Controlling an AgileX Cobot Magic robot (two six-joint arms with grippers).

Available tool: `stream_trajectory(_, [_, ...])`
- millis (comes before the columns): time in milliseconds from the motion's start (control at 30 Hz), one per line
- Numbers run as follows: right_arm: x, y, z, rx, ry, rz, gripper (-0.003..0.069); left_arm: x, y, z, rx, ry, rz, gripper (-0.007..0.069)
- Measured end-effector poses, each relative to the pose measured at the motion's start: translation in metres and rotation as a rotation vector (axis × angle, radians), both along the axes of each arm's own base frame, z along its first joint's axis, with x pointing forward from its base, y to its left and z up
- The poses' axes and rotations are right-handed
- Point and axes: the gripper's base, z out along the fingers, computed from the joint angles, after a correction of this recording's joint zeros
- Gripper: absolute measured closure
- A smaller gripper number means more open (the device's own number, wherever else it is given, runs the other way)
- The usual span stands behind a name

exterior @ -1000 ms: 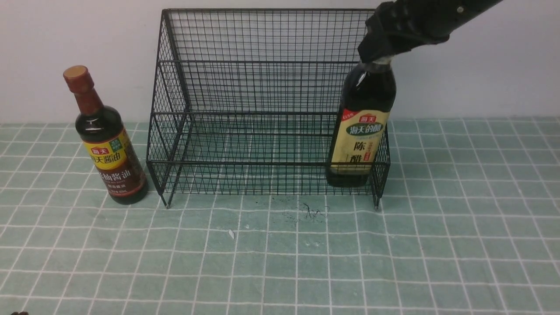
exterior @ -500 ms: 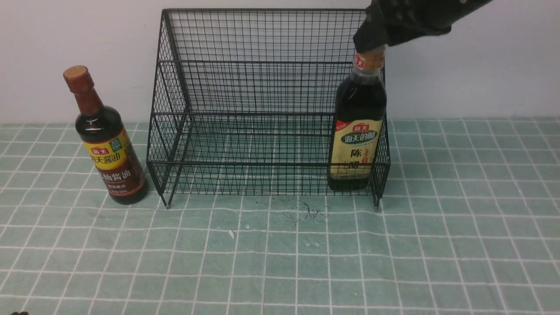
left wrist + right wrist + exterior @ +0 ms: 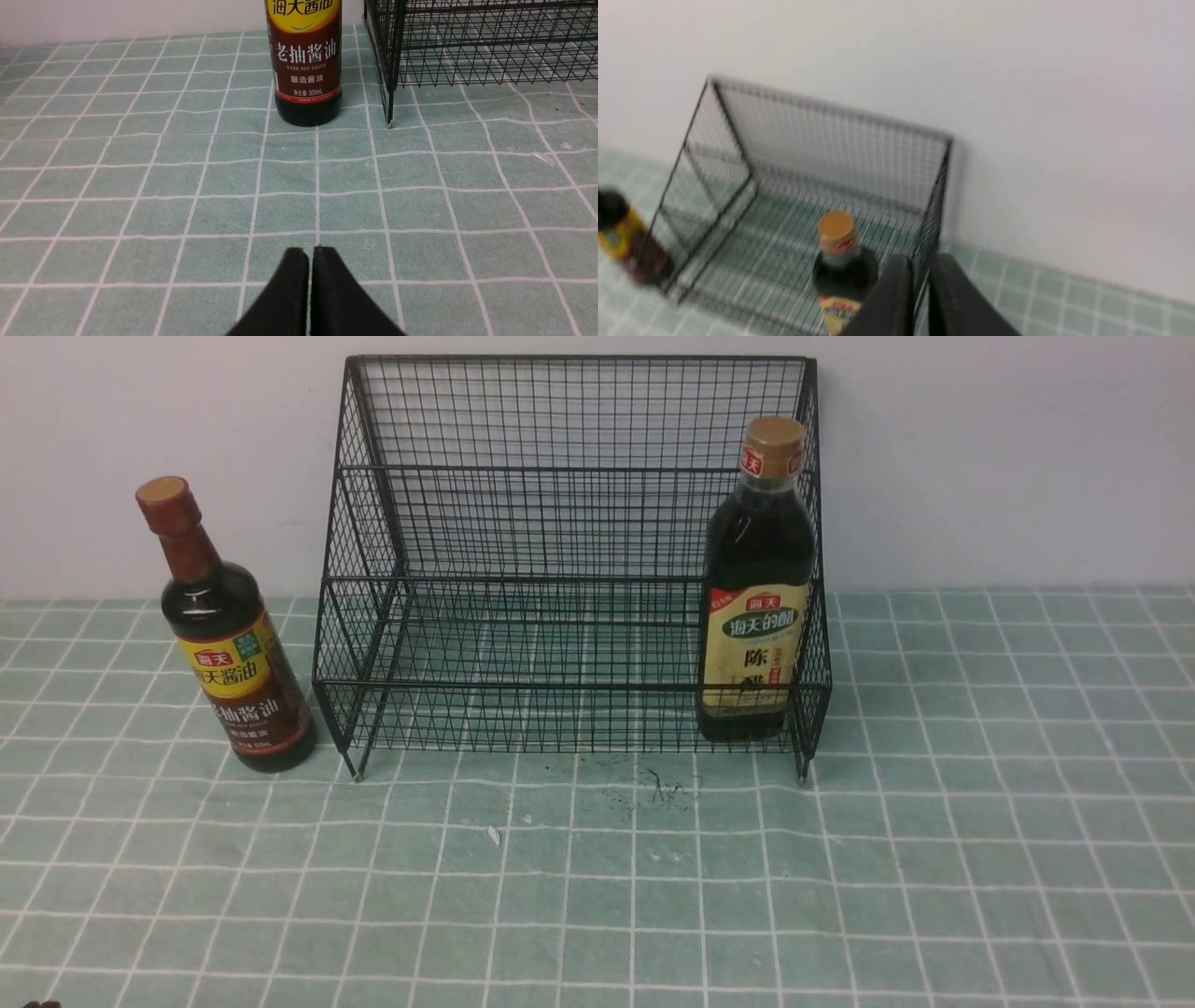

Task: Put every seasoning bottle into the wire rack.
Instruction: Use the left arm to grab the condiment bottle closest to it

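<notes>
On the table, a green checked cloth [image 3: 597, 896] covers the whole surface, with a plain white wall behind it. The black wire rack [image 3: 569, 420] sits mid-table with its back to the wall and its open front facing the robot. The wide bottle [image 3: 758, 616], tan cap and cream label, stands upright inside the rack on the lower front tier, at the right end against the side mesh, nothing touching it. The slim bottle [image 3: 233, 663], red-brown cap and yellow label, stands on the cloth outside the rack, just beside its left side. The left gripper [image 3: 310, 254] is low over the cloth, fingers pressed together, empty, pointing at the slim bottle, well apart from it. The right gripper [image 3: 920, 268] is above the rack's right side, fingers nearly together with a narrow slit, holding nothing; this view is blurred.
</notes>
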Motion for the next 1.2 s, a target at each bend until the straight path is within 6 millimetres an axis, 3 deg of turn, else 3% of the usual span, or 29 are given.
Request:
stream_trajectory(100, [-0.063,-0.021,0.011,0.053,-0.103,-0.028,0.0666,0.0,0.0,0.0,0.0,0.0,0.0,0.0631])
stream_trajectory(200, [-0.109,-0.035,-0.004,0.087,-0.131,-0.03,0.0671,0.0,0.0,0.0,0.0,0.0,0.0,0.0631])
stream_trajectory(300, [-0.152,-0.048,-0.033,0.134,-0.205,-0.029,0.0672,0.0,0.0,0.0,0.0,0.0,0.0,0.0631])
stream_trajectory(400, [-0.172,-0.054,-0.073,0.179,-0.307,-0.025,0.0672,0.0,0.0,0.0,0.0,0.0,0.0,0.0631])
stream_trajectory(433, [-0.17,-0.053,-0.08,0.177,-0.298,-0.026,0.0672,0.0,0.0,0.0,0.0,0.0,0.0,0.0631])
stream_trajectory(500, [-0.177,-0.055,-0.114,0.214,-0.396,-0.021,0.0673,0.0,0.0,0.0,0.0,0.0,0.0,0.0631])
stream_trajectory(533, [-0.174,-0.055,-0.117,0.21,-0.382,-0.022,0.0673,0.0,0.0,0.0,0.0,0.0,0.0,0.0631])
stream_trajectory(567, [-0.172,-0.053,-0.138,0.235,-0.426,-0.017,0.0673,0.0,0.0,0.0,0.0,0.0,0.0,0.0631])
stream_trajectory(667, [-0.16,-0.049,-0.17,0.255,-0.416,-0.009,0.0673,0.0,0.0,0.0,0.0,0.0,0.0,0.0631])
stream_trajectory(767, [-0.151,-0.046,-0.189,0.248,-0.412,-0.012,0.0673,0.0,0.0,0.0,0.0,0.0,0.0,0.0631])
stream_trajectory(1000, [-0.119,-0.041,-0.258,0.075,-0.323,-0.035,0.0673,0.0,0.0,0.0,0.0,0.0,0.0,0.0631])
stream_trajectory(1100, [-0.115,-0.04,-0.278,0.045,-0.28,-0.041,0.0673,0.0,0.0,0.0,0.0,0.0,0.0,0.0631])
stream_trajectory(1200, [-0.115,-0.045,-0.313,0.017,-0.227,-0.127,0.0673,0.0,0.0,0.0,0.0,0.0,0.0,0.0631])
